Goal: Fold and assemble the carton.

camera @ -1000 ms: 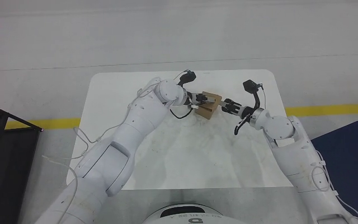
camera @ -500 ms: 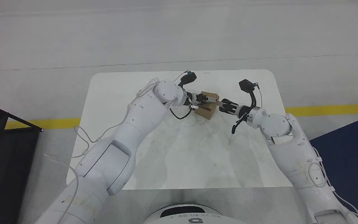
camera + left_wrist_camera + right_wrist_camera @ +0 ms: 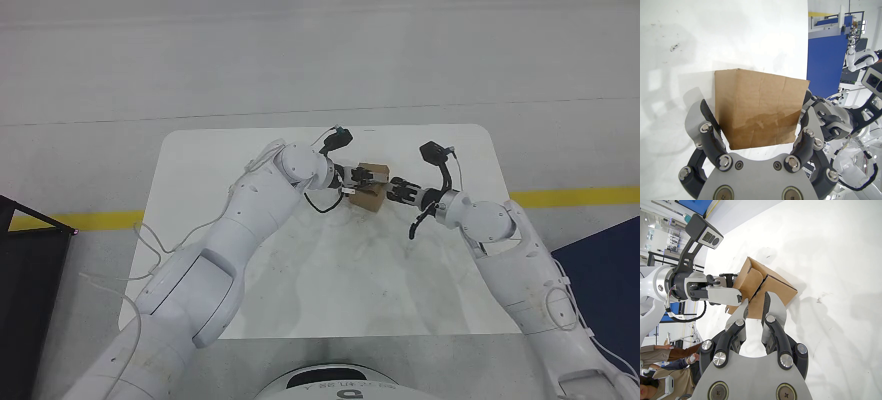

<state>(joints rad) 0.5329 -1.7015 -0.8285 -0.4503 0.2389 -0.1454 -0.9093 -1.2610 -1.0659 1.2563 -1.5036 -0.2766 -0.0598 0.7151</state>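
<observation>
We are at the flap-closing step, by our reading. The carton (image 3: 372,186) sits on the far middle of the table (image 3: 300,270), already squared into a box. Our left gripper (image 3: 756,113) is wide open, its fingers astride the two side walls without squeezing them. Our right gripper (image 3: 756,299) holds nothing: its fingers are a little apart, tips against the end flaps, where a seam gapes. Next, we judge, the right must press those flaps flush while the left braces, or the box slides or buckles.
</observation>
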